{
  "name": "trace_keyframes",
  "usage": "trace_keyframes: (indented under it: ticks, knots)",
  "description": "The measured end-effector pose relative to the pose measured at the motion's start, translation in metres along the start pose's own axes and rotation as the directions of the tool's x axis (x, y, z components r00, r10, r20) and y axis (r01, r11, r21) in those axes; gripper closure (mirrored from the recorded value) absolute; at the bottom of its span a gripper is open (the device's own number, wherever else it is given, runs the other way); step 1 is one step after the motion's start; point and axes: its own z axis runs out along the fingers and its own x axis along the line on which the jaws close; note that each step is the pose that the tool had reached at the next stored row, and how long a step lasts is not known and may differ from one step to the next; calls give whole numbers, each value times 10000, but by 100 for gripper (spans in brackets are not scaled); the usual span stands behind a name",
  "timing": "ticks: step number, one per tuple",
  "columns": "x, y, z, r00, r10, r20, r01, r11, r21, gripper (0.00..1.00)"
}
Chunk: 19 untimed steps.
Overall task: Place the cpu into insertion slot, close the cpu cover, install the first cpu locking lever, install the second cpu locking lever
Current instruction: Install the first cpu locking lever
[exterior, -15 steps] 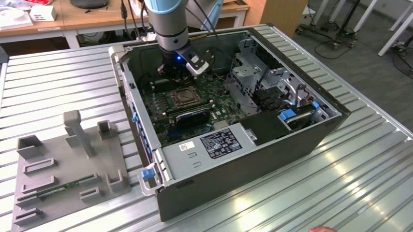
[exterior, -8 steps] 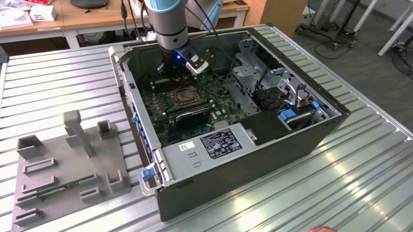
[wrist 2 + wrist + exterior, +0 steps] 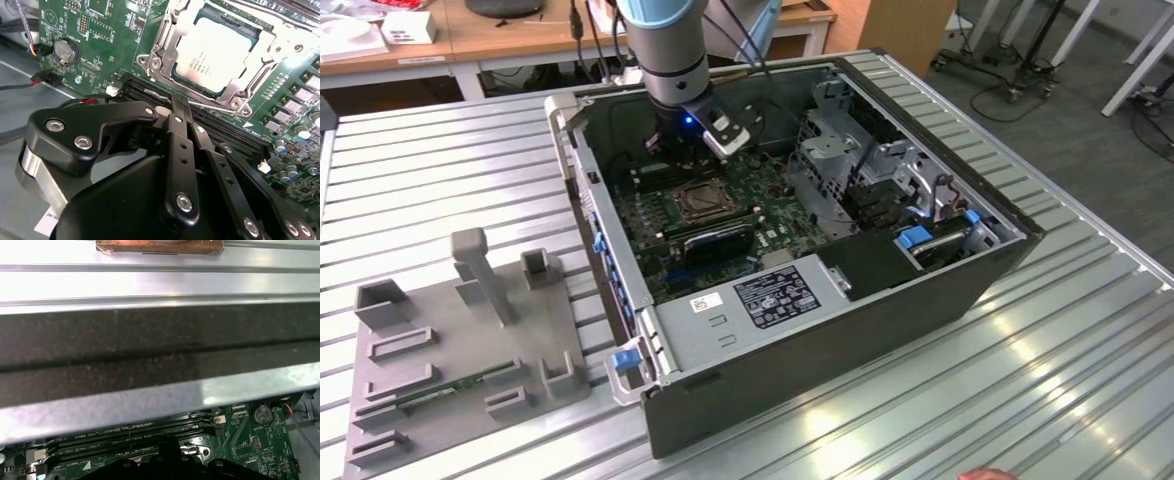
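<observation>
Exterior view high, looking down into open case (image 3: 720, 330), both wrist views close, sharing green board (image 3: 100, 45)

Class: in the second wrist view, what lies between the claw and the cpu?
Long black memory slots cross the green board between the claw and the cpu.

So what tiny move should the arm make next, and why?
Probably nudge the thin locking lever down toward its catch: the cpu sits under the closed cpu cover, and the shut fingers rest just short of that lever along the cover's edge.
</observation>
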Motion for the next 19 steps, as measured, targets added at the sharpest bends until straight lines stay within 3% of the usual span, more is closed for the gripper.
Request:
trace_keyframes:
  ticks: [9,19]
  knots:
    - [28,-15,73,10000,-57,27,56,9997,220,89]
    - [41,-18,80,10000,-81,34,80,9996,282,89]
